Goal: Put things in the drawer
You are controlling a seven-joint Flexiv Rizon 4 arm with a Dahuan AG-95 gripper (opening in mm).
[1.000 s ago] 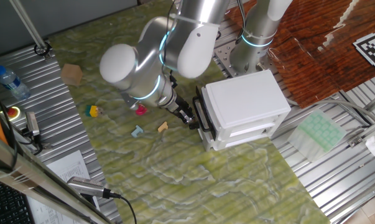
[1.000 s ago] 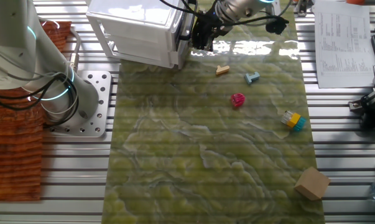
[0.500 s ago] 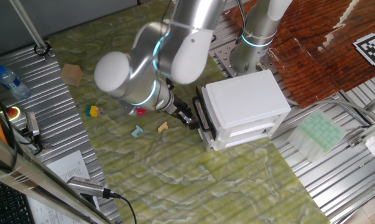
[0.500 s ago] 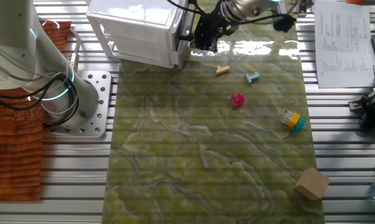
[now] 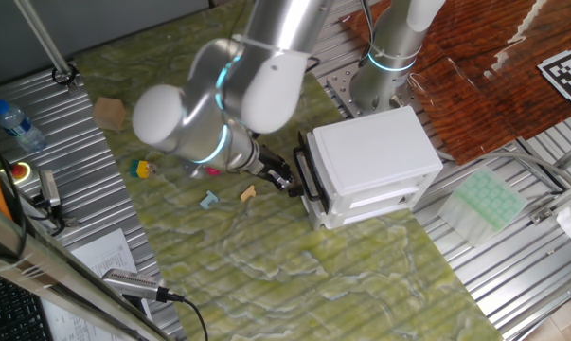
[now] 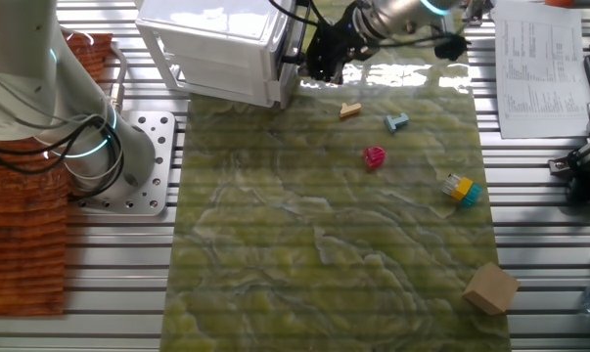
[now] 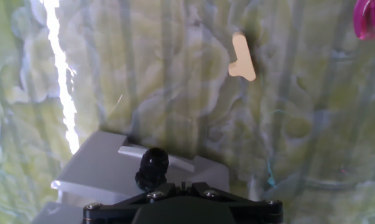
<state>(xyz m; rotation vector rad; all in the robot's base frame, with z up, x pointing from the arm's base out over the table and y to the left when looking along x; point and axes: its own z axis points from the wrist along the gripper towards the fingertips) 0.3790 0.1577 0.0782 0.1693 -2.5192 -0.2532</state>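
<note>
Evidently the claw point(image 5: 290, 180) meets the drawer's handle point(image 5: 305, 174).

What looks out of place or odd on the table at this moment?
Nothing looks spilled or damaged. The toy pieces lie scattered on the green mat, outside the drawer, which looks closed. The gripper is at the black handle; whether it grips it is unclear.
</note>
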